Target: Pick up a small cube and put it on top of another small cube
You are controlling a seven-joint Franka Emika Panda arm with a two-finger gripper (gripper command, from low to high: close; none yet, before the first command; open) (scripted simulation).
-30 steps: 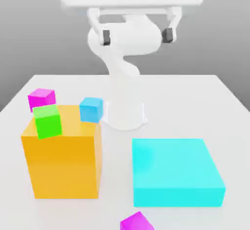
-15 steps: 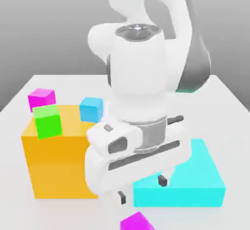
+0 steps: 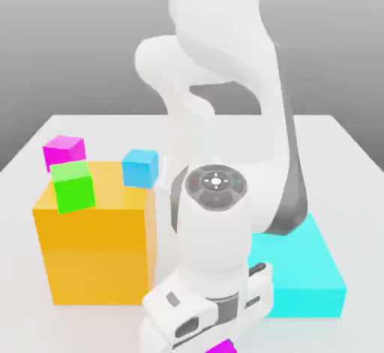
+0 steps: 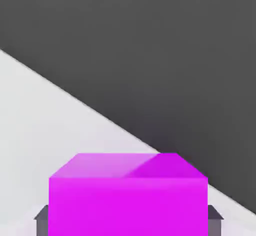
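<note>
Now — end effector (image 4: 214, 221) pinching the small magenta cube (image 4: 128, 205) between its fingertips.

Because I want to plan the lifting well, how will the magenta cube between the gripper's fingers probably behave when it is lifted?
The magenta cube looks solid and straight-edged, so it is probably stiff. Its flat faces suggest it would hardly roll. The gripper's fingers sit at opposite sides, so it will probably stay level.

I count two magenta cubes (image 3: 64, 154), one green cube (image 3: 73, 186), one blue cube (image 3: 141, 169), one large orange block (image 3: 97, 254), one flat cyan block (image 3: 304, 280) and one robot arm (image 3: 217, 231) on my feed.
</note>
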